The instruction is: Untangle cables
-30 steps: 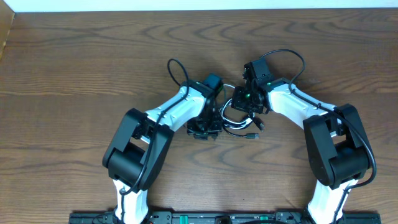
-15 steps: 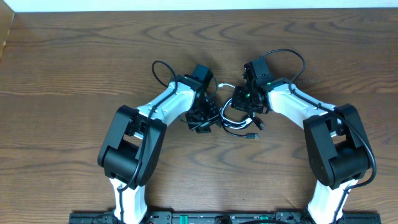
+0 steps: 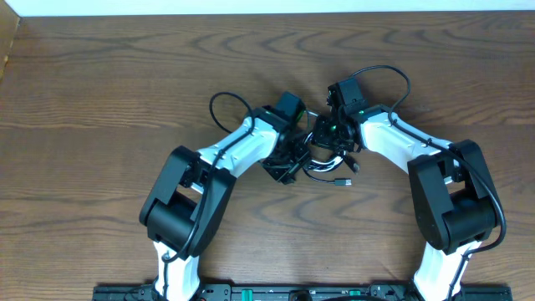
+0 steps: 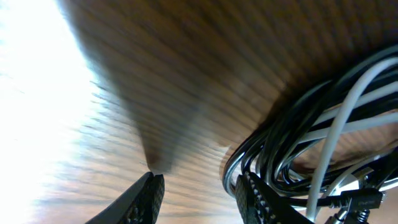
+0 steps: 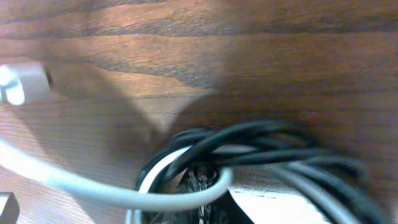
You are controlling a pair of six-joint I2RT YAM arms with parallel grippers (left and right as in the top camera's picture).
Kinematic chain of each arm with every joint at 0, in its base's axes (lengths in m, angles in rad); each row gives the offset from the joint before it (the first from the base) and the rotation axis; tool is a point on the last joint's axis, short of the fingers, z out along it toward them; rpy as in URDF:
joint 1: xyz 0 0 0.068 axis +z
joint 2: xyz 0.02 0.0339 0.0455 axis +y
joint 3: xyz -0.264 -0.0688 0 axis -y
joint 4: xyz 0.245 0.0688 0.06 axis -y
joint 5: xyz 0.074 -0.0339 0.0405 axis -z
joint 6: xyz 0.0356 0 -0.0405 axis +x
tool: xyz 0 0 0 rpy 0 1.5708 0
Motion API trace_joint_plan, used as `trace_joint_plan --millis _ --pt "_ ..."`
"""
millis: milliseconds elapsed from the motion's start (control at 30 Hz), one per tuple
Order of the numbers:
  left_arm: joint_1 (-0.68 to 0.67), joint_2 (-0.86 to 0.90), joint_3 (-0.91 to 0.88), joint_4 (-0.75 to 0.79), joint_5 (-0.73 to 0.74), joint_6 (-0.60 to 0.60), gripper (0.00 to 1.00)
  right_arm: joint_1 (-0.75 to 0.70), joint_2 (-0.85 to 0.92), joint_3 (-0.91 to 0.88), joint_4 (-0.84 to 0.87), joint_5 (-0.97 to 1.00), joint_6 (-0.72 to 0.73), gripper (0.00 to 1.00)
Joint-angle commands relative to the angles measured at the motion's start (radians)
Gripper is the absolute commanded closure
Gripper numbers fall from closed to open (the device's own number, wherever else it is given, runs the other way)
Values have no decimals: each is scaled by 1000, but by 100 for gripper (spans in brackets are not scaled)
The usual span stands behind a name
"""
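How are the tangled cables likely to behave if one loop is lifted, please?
Probably floppy: the cables lie in loose curved loops. They would likely rise as one clump, since the black cables and the white cable cross and wrap each other. Probably light, being thin; the white plug may dangle.

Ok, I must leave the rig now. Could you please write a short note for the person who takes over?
Left hand: open, nothing between its fingers, right beside the bundle.
Right hand: shut, down at the cables; whether it pinches one, I cannot tell.
Position: the black ones and the white cable lie in one knotted pile mid-table, between both hands.
Done: nothing separated yet.
Left: pull each one free and lay them apart.
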Motion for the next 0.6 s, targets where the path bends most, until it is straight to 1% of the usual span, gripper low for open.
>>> trace_joint_plan --millis 0,367,500,567 --pt "-17 19 -2 33 -37 -69 57 2 12 -6 -10 60 -14 97" --pt "-31 18 -2 91 -76 -80 57 3 12 -6 -10 60 -14 98" --pt "-55 18 -2 124 -124 -80 53 3 12 -6 -10 60 -15 98" --pt "-67 18 -2 131 -143 -80 53 3 12 -6 -10 60 -14 98"
